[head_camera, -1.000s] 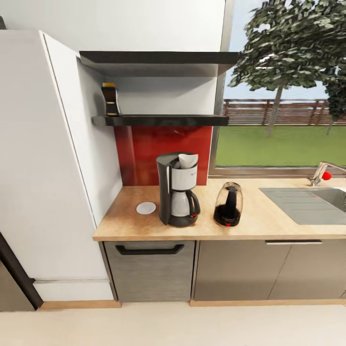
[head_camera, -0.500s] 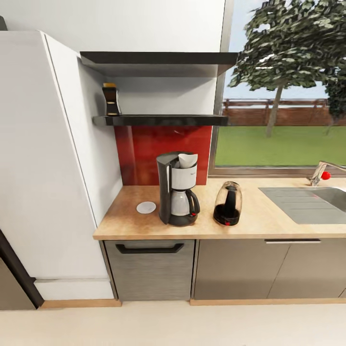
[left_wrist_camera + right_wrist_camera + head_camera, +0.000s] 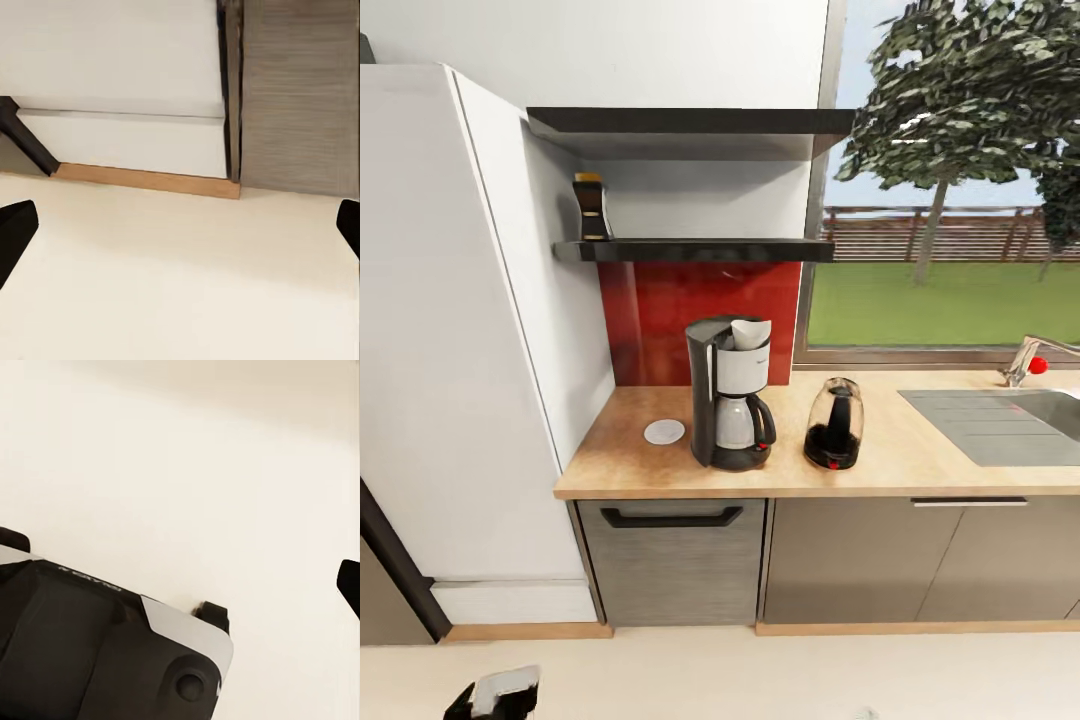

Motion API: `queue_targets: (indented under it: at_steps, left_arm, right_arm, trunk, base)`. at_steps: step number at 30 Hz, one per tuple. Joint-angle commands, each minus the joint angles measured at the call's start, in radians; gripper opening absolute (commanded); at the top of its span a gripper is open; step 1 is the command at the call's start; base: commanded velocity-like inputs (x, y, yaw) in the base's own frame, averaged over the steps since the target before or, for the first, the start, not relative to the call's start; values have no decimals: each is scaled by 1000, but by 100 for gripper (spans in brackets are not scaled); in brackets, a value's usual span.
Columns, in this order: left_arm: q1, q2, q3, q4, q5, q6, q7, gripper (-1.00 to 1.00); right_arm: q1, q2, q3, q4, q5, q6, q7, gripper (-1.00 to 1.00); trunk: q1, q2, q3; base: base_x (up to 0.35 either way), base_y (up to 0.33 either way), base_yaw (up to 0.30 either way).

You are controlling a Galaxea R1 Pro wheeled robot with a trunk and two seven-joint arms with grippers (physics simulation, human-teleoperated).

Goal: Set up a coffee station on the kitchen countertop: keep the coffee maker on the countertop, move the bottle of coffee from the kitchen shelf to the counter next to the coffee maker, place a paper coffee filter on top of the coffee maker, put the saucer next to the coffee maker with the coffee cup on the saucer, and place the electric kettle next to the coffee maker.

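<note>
Kitchen wall ahead, and on the left stands a tall white cabinet (image 3: 450, 330). Just right of it, the kitchen shelf (image 3: 695, 250) juts out black and flat, and the bottle of coffee (image 3: 591, 207) stands upright at its left end, close to the cabinet side. Below, the wooden countertop (image 3: 920, 460) runs off to the right. The saucer (image 3: 664, 432) lies flat on it, bare, just left of the coffee maker (image 3: 730, 406). The paper coffee filter (image 3: 751, 334) sits in the top of that machine. A short gap further right stands the electric kettle (image 3: 835, 424), upright, apart from the machine. Beyond it, the sink (image 3: 1000, 420) and a tap (image 3: 1027, 358) under the window.

Down at the bottom edge of the head view, the left gripper (image 3: 495, 695) pokes into sight over the pale floor (image 3: 740, 680). Its wrist camera shows two dark fingertips (image 3: 15, 229) spread wide, nothing between them. From the right wrist, only one fingertip (image 3: 349, 581) shows, so I cannot tell how that pincer stands.
</note>
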Motion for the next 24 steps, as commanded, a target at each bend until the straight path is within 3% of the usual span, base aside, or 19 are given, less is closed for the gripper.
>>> queue_targets:
  at_steps: [1,8,15,21,23,24]
  left_arm:
    - [-9,-1,-1,-27,-4,-3,4,100]
    - [-34,-13,-5,-152,-5,-38,3,100]
    - [-106,-33,-21,-234,-12,-76,3,100]
    - [-142,-36,-22,-391,-7,-71,5,100]
    - [-144,-37,-22,-440,-6,-71,5,100]
    - [-146,-37,-26,-483,-5,-69,5,100]
  right_arm:
    - [0,-1,7,-2,1,-2,3,100]
    - [1,-9,7,-1,3,-13,2,100]
    - [9,-13,7,-1,3,-13,-10,100]
    - [34,-15,2,-2,-2,-8,-133,100]
    - [41,-13,-14,-1,-10,-7,-153,100]
    - [49,-10,-40,-1,-30,-5,-163,100]
  trunk:
    - [0,-2,-2]
    - [0,-2,-2]
    - [0,-2,-2]
    - [0,-2,-2]
    - [0,-2,-2]
    - [0,-2,-2]
  base:
    - [0,0,0]
    - [0,0,0]
    - [0,0,0]
    - [0,0,0]
    - [0,0,0]
    - [0,0,0]
